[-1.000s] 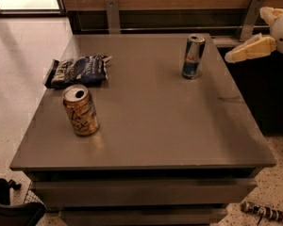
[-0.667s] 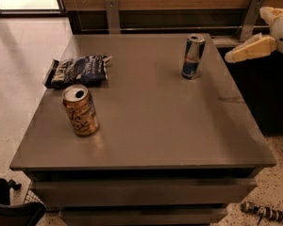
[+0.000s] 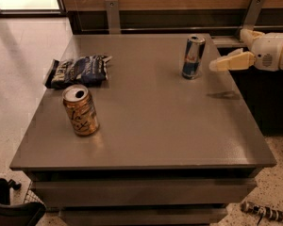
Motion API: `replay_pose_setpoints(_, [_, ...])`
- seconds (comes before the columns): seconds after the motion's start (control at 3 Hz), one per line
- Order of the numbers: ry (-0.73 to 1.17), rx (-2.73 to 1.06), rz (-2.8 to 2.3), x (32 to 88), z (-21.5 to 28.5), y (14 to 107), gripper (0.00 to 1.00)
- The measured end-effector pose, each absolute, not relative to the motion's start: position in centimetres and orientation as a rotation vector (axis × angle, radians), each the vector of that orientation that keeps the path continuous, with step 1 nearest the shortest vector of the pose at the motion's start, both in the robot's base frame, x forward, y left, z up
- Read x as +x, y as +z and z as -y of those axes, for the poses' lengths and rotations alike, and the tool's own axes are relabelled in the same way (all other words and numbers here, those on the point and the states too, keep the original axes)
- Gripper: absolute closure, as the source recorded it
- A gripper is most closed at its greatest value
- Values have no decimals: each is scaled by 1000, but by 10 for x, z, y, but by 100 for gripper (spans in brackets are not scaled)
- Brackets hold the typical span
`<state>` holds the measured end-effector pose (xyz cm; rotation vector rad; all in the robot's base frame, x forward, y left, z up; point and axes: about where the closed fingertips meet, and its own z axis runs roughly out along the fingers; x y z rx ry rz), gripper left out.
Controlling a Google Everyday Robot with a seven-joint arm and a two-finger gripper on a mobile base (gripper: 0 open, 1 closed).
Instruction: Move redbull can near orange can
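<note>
The redbull can (image 3: 193, 57) is slim, blue and silver, and stands upright at the back right of the grey table (image 3: 151, 126). The orange can (image 3: 80, 110) is stouter and orange-gold with dark lettering. It stands upright at the front left of the table, far from the redbull can. My gripper (image 3: 228, 52) reaches in from the right edge, just right of the redbull can and at about its height, not touching it. Its pale fingers (image 3: 232, 61) stand apart and hold nothing.
A dark blue snack bag (image 3: 78, 70) lies at the table's left edge, behind the orange can. A wooden wall with metal brackets (image 3: 112, 14) runs behind the table. Dark equipment (image 3: 9, 206) sits on the floor at the bottom left.
My gripper has moved left and slightly down, closer to the redbull can. Both cans and the bag have stayed in place.
</note>
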<state>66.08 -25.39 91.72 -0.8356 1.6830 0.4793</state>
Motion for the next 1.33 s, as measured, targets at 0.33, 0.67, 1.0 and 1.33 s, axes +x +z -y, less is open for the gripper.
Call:
replay_pose_setpoints(0.33, [563, -795, -1651, 668, 237, 903, 0])
replay_pose_setpoints(0.67, [628, -783, -1620, 676, 221, 891, 0])
replay_pose_setpoints(1.0, [664, -794, -1599, 677, 211, 883, 0])
replay_pose_setpoints(1.33, [687, -813, -1566, 677, 200, 879, 0])
